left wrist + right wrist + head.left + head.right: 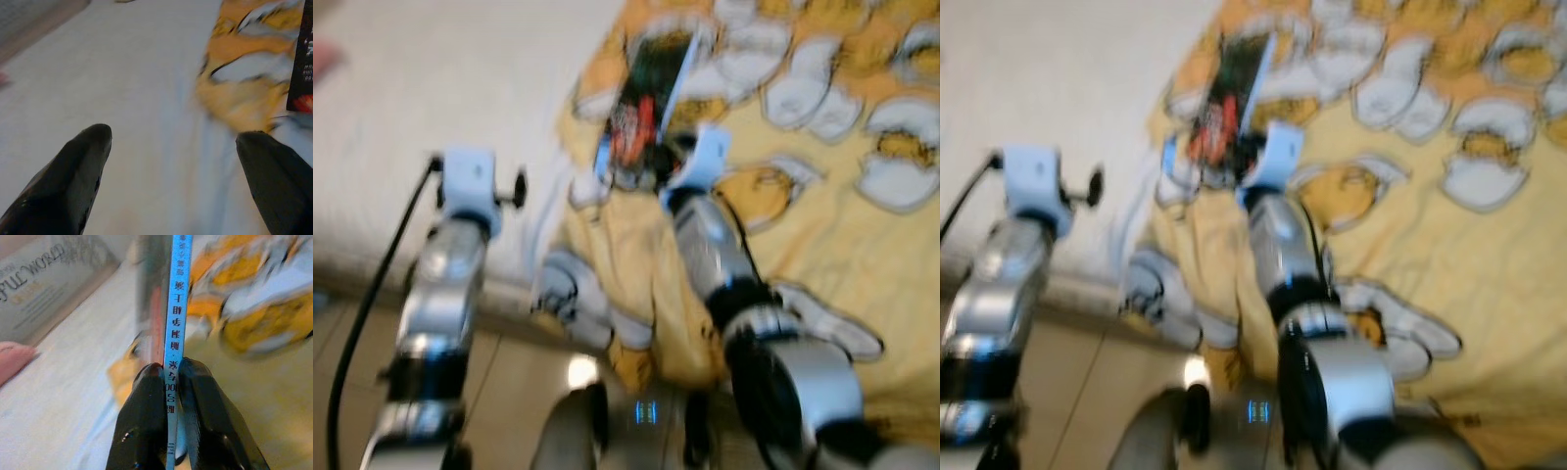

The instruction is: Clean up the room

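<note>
Silver arms [435, 304], black cable [372, 294], black fingers [73, 176]

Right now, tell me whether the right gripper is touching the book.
Touching. The right wrist view shows the right gripper with both black fingers pressed against the book, one on each side of its light blue spine.

You see one thin book [172, 308] with a dark cover carrying red markings and a light blue spine printed with black characters. It stands on edge, lifted above the yellow patterned blanket [822, 215], close to the blanket's border with the white sheet [460, 88]. Its lower end is pinched between two black fingers [146, 426].
</note>
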You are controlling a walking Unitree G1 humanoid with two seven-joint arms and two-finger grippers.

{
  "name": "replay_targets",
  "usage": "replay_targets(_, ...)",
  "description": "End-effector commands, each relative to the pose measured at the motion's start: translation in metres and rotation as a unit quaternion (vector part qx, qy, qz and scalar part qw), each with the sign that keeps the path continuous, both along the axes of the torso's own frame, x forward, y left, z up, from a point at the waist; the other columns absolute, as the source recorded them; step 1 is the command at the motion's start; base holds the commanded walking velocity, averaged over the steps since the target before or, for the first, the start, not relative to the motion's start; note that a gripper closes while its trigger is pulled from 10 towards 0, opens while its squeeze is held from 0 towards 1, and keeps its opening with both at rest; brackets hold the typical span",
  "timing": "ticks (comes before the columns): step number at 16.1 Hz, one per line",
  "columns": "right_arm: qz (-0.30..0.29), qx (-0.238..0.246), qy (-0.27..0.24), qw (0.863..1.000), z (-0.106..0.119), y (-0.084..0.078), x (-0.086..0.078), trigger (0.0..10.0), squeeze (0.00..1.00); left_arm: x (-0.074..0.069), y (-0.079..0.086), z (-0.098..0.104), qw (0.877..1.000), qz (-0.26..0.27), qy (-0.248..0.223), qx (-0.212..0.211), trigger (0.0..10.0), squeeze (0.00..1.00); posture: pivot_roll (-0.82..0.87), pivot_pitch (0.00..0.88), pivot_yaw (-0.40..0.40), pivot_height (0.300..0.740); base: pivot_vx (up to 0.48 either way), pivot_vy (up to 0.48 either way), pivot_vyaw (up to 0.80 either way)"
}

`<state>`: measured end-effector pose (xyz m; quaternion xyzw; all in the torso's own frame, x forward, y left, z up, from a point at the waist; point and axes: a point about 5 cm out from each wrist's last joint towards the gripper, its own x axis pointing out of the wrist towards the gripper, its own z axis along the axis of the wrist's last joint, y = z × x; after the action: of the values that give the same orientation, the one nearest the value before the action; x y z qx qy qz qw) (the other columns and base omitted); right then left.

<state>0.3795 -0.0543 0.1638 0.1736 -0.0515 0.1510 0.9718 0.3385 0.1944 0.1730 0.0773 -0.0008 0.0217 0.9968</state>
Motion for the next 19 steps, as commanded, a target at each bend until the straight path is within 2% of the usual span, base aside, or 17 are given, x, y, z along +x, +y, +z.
replay_targets(1,0.007,-0.026,-0.035,0.999,0.002,0.012,-0.009,0.0,0.0,-0.003,-0.004,-0.011,0.999,-0.011,0.011,-0.042,10.0,0.0,-0.04,0.033,0.08,0.723,0.0,0.0,0.0)
replay_targets(2,-0.004,-0.051,-0.048,0.998,0.0,0.003,-0.011,0.0,0.0,-0.004,-0.011,-0.012,0.997,-0.025,0.01,-0.076,10.0,0.0,-0.04,0.031,0.08,0.723,0.0,0.0,0.0)
replay_targets(4,-0.045,-0.104,-0.085,0.99,0.003,-0.018,-0.015,0.0,0.0,-0.004,-0.022,-0.011,0.994,-0.046,-0.005,-0.097,10.0,0.0,-0.05,0.021,0.07,0.723,0.0,0.0,0.0)
replay_targets(6,-0.084,-0.178,-0.138,0.971,0.009,-0.036,-0.033,0.0,0.0,-0.002,-0.026,-0.013,0.996,-0.054,-0.025,-0.066,10.0,0.0,-0.07,0.011,0.061,0.723,0.0,0.0,0.0)
replay_targets(8,-0.093,-0.204,-0.149,0.963,0.005,-0.042,-0.045,0.0,0.0,-0.001,-0.028,-0.014,0.996,-0.056,-0.031,-0.058,10.0,0.0,-0.07,0.0,0.057,0.723,0.0,0.0,0.0)
replay_targets(9,-0.096,-0.207,-0.146,0.963,0.002,-0.045,-0.049,0.0,0.0,-0.001,-0.029,-0.014,0.996,-0.057,-0.032,-0.058,10.0,0.0,-0.08,0.0,0.057,0.723,0.0,0.0,0.0)
replay_targets(10,-0.106,-0.205,-0.12,0.965,-0.008,-0.051,-0.053,0.0,0.0,0.0,-0.031,-0.014,0.996,-0.062,-0.032,-0.062,10.0,0.0,-0.09,0.0,0.06,0.723,0.0,0.0,0.0)
replay_targets(12,-0.133,-0.217,-0.094,0.962,-0.015,-0.063,-0.06,0.0,0.0,0.006,-0.036,-0.013,0.995,-0.073,-0.042,-0.052,10.0,0.0,-0.1,0.0,0.067,0.723,0.0,0.467,0.0)
replay_targets(15,-0.175,-0.209,-0.043,0.961,-0.032,-0.089,-0.067,0.0,0.0,0.006,-0.03,-0.02,0.996,-0.049,-0.031,-0.063,10.0,0.0,-0.11,0.0,0.073,0.723,0.0,0.48,0.0)
replay_targets(17,-0.202,-0.21,-0.023,0.956,-0.041,-0.108,-0.074,0.0,0.0,0.002,-0.022,-0.026,0.995,-0.029,-0.026,-0.087,10.0,0.0,-0.11,0.0,0.08,0.723,0.0,0.48,0.0)
replay_targets(19,-0.21,-0.223,-0.011,0.952,-0.049,-0.119,-0.084,0.0,0.0,-0.01,-0.022,-0.035,0.996,-0.038,-0.014,-0.075,10.0,0.0,-0.11,0.0,0.087,0.723,0.0,0.48,0.0)
